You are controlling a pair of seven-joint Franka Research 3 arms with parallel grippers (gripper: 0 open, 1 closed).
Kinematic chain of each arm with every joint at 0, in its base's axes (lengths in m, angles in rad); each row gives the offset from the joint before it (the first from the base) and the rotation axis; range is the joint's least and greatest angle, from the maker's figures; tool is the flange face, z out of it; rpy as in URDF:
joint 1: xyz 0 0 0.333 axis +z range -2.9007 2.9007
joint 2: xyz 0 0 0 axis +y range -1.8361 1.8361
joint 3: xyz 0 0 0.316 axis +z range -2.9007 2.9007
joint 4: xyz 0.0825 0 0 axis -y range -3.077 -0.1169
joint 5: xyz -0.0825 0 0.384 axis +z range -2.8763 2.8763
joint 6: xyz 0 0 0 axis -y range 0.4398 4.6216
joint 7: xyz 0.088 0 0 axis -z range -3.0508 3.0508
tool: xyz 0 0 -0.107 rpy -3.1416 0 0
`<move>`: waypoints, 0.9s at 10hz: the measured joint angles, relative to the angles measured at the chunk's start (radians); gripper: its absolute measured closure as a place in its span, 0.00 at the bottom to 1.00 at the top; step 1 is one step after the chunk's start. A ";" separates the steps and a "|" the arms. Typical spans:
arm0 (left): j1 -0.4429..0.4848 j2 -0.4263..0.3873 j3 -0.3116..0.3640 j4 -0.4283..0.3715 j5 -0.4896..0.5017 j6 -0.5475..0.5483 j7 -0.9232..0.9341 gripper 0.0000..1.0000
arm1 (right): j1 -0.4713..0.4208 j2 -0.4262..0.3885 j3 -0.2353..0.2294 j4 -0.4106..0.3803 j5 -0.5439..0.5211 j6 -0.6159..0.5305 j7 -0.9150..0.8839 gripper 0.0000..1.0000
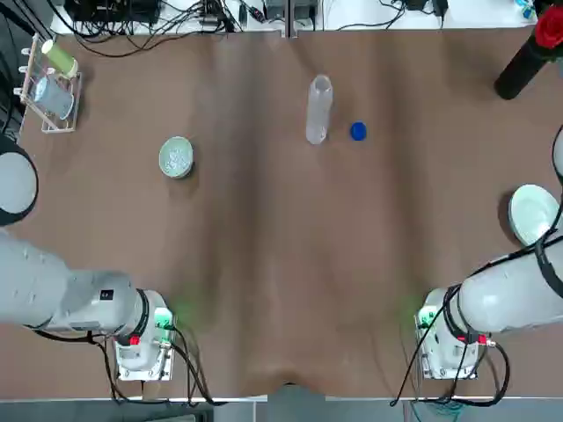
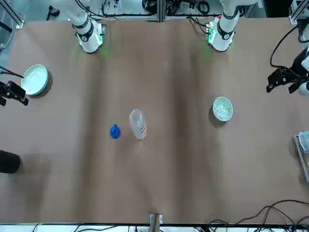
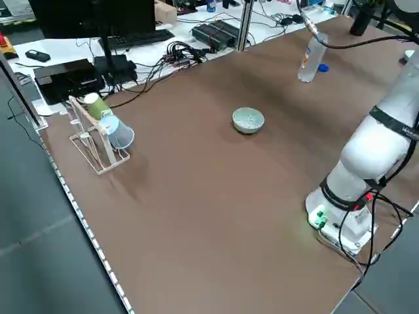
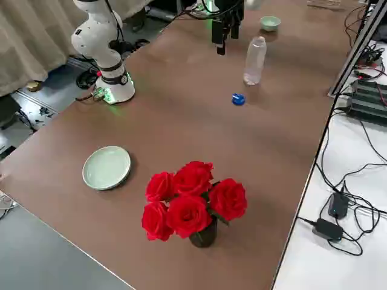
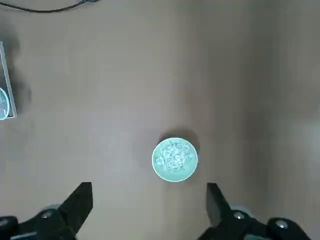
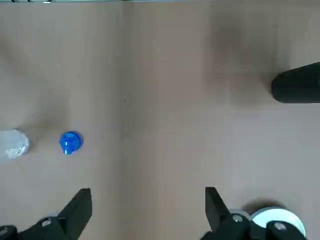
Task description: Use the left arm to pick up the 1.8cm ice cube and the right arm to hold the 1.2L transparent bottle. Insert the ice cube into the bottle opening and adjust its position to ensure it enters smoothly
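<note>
So nothing's grasped yet: the left gripper [image 5: 149, 210] hangs high over the pale green bowl [image 5: 174, 159] w/ fingers spread wide & empty, the right gripper [image 6: 148, 212] likewise released, up above the table's right side near the pale plate [image 6: 274, 218]. The bottle [image 1: 318, 109] stands upright mid-table toward the far edge, uncapped, its blue cap [image 1: 357, 131] just beside it on the right-arm side. Judging by looks it's empty thin plastic, so light, tippy & easy to squash; best taken around the straight body below the shoulder, gently. The ice cubes seem to be the whitish bits in the bowl: small, prob slippery, needs a centred pinch from above. Nearby: cup rack [image 1: 50, 88] at the far left corner, roses [image 4: 193, 199] in a dark vase far right, all well apart from the bottle; only the cap sits close to the right arm's approach
</note>
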State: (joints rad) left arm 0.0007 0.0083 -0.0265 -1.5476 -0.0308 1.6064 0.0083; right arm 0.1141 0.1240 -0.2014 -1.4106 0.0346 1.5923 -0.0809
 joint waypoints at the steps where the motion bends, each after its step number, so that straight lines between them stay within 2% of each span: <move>1: 0.000 0.000 0.000 0.000 0.000 0.000 0.000 0.00 | 0.000 0.000 0.000 0.000 0.001 0.000 0.000 0.00; 5: 0.000 0.000 0.000 0.000 0.000 0.000 0.000 0.00 | 0.001 0.002 0.001 0.000 0.021 0.000 -0.008 0.00; 7: 0.000 0.001 0.000 -0.011 0.000 0.000 0.000 0.00 | 0.017 0.029 0.007 -0.005 0.125 0.008 -0.111 0.00; 9: 0.000 -0.005 -0.001 -0.050 0.000 0.010 0.000 0.00 | 0.042 0.091 0.011 -0.028 0.203 0.084 -0.230 0.00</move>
State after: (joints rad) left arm 0.0004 0.0034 -0.0270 -1.5972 -0.0308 1.6165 0.0083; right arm 0.1561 0.2146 -0.1901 -1.4389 0.2376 1.6766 -0.3110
